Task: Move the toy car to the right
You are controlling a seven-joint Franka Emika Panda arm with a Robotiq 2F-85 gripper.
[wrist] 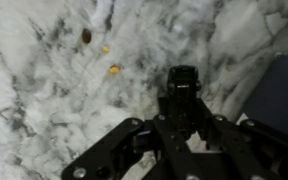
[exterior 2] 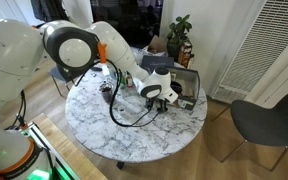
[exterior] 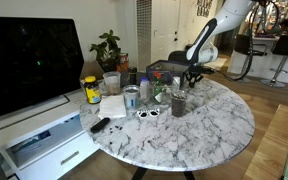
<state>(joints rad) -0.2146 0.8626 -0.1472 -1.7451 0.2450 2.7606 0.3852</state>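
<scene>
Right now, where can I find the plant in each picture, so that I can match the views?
In an exterior view: the plant is near the top, left of the middle, behind the table.
In an exterior view: the plant is at the top, right of the middle, behind the table.
Wrist view: the plant is not in it.
Shared landmark: the round white marble table, which also fills the wrist view.

Table (wrist: 44,100): white marble, grey-black veining throughout. Fingers (wrist: 181,105): black. Up-left of the fingers, yellow specks (wrist: 114,69) and one brown spot (wrist: 86,36) on the marble. Right of the fingers, a dark slate-blue box (wrist: 282,95). Arm (exterior 2: 69,45): white, with an orange band (exterior 2: 102,48). Jar (exterior: 92,90): yellow, dark lid.
</scene>
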